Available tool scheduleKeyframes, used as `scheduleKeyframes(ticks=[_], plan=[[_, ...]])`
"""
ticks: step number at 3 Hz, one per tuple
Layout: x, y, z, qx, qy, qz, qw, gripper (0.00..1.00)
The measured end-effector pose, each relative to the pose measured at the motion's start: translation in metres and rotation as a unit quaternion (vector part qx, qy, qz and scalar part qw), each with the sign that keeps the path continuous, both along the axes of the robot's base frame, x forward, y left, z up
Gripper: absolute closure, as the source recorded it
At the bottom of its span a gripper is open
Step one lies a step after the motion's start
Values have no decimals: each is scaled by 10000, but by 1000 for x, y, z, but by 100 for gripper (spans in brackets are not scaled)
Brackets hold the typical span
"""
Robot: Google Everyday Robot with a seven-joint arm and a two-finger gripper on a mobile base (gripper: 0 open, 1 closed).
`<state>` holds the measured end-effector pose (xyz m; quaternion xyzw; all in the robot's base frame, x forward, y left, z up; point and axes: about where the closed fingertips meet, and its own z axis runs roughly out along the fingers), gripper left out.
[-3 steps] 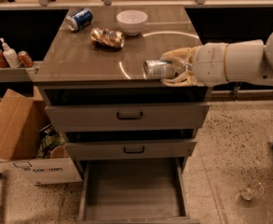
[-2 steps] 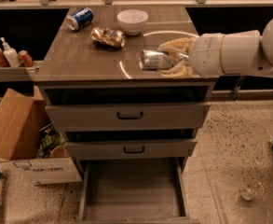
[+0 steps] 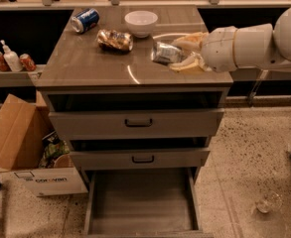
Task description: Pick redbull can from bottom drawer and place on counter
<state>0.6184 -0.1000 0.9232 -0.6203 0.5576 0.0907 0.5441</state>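
Over the tabletop's [image 3: 85,63] right side, the gripper [image 3: 177,53] is closed on the can [image 3: 164,52], which lies sideways in its grip, low over the surface. Left of it sit a foil bag [image 3: 114,39], a white bowl [image 3: 141,22] and a blue can [image 3: 85,20]. Below, the bottom drawer [image 3: 142,205] stands pulled out.

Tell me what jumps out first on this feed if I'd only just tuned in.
The big white arm reaches in from the right, and its gripper is clamped on the redbull can, held on its side low over the right part of the counter. Below, the bottom drawer stands pulled open. Toward the back of the counter lie a blue soda can, a foil snack bag and a white bowl.
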Motion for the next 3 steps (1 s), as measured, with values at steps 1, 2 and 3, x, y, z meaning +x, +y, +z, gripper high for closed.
scheduleKeyframes(ticks=[1,2,3], plan=[[24,-11,-8,201,421,-220,9987,98],[44,-22,-16,297,688,-407,9964,75],[66,-36,-24,377,807,-616,9941,51]])
